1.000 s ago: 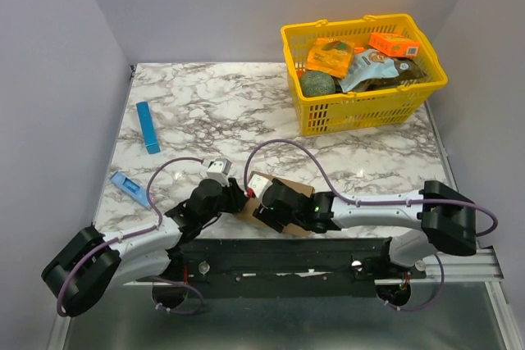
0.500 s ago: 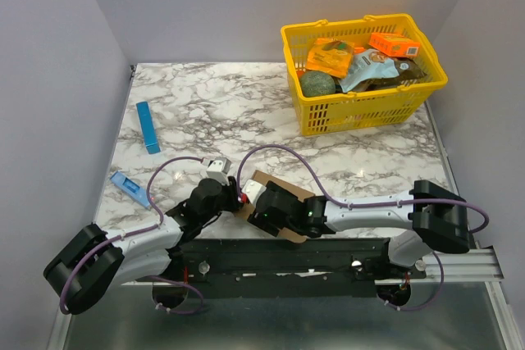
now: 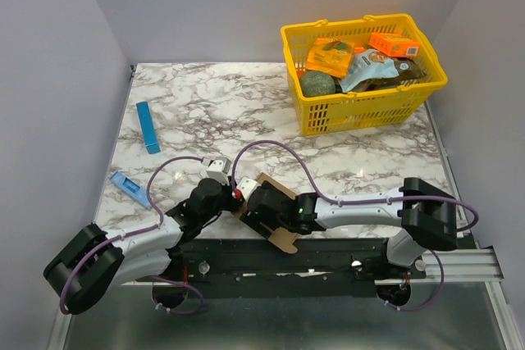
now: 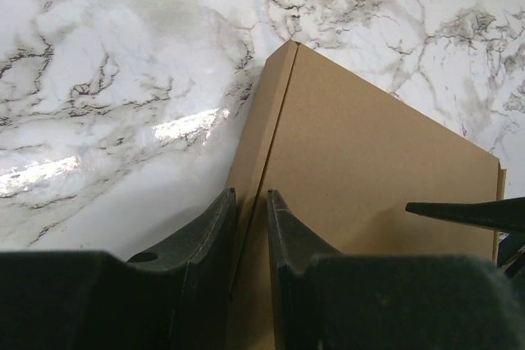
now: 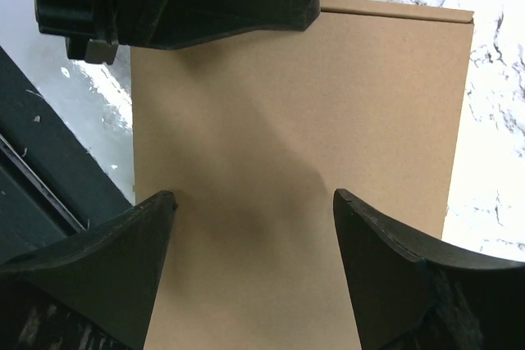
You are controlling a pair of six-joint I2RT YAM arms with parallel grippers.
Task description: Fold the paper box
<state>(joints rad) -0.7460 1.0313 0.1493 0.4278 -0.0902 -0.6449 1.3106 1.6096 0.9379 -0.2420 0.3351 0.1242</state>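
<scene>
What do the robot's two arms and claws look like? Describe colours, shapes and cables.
The left arm and right arm have pale grey links between bulky black joints, each with a looping purple cable. The left claw and right claw have black, tapered fingers.

A brown paper box is seen at the near edge of the marble bench, largely covered by the two arms. The left hand is brought to the box's left edge and the right hand is held over its middle. Their fingers cannot be made out from above. A yellow basket is set at the far right corner, filled with orange boxes and a dark green round item. A blue strip is laid at the far left, well apart, with a smaller pale blue object nearer the arms.
</scene>
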